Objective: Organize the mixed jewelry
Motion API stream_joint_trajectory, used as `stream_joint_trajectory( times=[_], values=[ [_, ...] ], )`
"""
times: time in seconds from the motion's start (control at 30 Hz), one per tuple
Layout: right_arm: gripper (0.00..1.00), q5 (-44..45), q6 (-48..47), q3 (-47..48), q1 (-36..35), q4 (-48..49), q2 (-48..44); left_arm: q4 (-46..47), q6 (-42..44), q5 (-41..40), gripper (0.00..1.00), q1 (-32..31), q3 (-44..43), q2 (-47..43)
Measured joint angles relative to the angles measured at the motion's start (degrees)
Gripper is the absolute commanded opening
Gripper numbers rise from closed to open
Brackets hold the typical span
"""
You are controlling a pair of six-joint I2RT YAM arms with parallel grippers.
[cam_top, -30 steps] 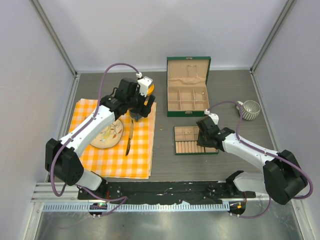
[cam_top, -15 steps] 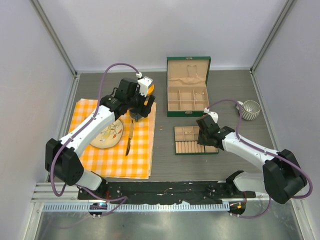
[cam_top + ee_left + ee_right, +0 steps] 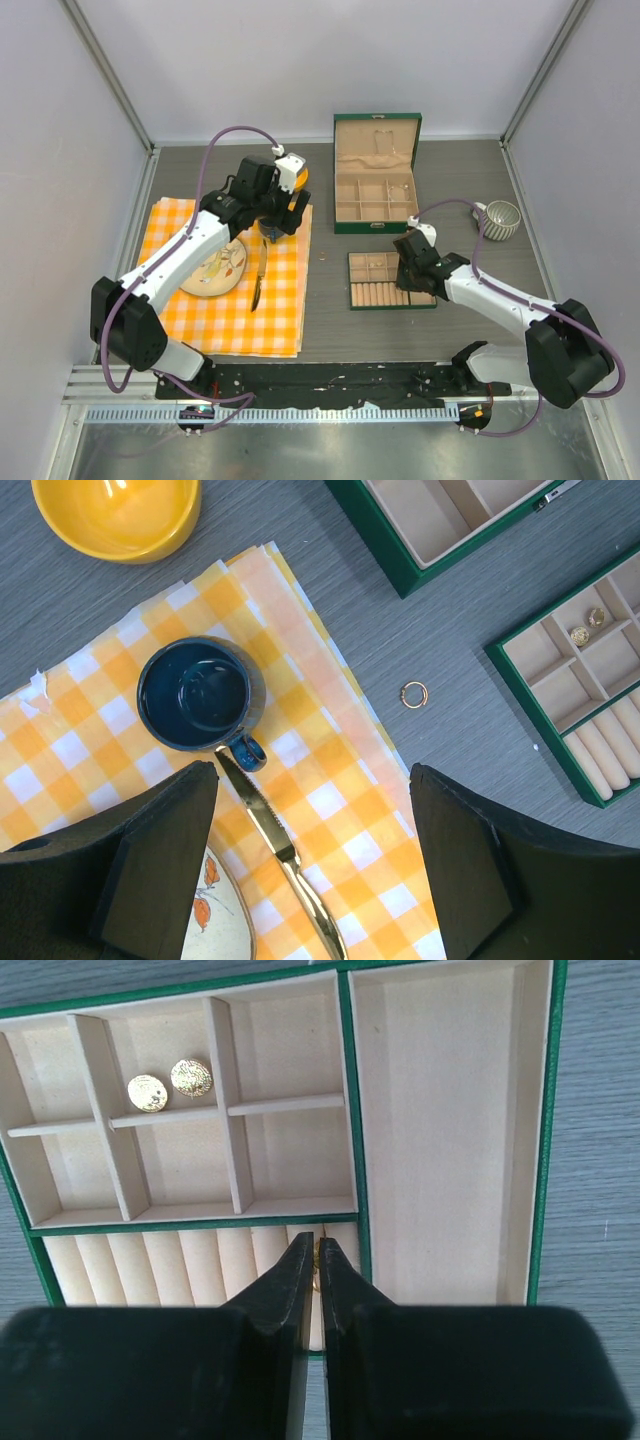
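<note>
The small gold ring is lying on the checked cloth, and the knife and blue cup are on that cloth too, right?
Not quite: the small gold ring lies on the grey table, just off the checked cloth, as the left wrist view shows. The knife and blue cup are on the cloth.

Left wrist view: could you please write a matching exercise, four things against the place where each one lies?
1 blue cup
2 ring
3 gold studs
4 yellow bowl

A in a tray compartment
B on the checked cloth
C bare table, top left of view
D bare table, between cloth and tray

Pairs: 1-B, 2-D, 3-A, 4-C
</note>
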State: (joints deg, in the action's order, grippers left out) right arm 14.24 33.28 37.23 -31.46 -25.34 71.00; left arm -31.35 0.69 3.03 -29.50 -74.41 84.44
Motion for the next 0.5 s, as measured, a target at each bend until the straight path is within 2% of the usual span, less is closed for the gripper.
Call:
stream_joint_trajectory(
  times=[0.5],
  values=[
    [0.05,-0.1,0.0,-3.1,0.2,-0.4,-3.1,0.0,-0.1,0.0,0.82,0.0,0.0,0.0]
  ],
)
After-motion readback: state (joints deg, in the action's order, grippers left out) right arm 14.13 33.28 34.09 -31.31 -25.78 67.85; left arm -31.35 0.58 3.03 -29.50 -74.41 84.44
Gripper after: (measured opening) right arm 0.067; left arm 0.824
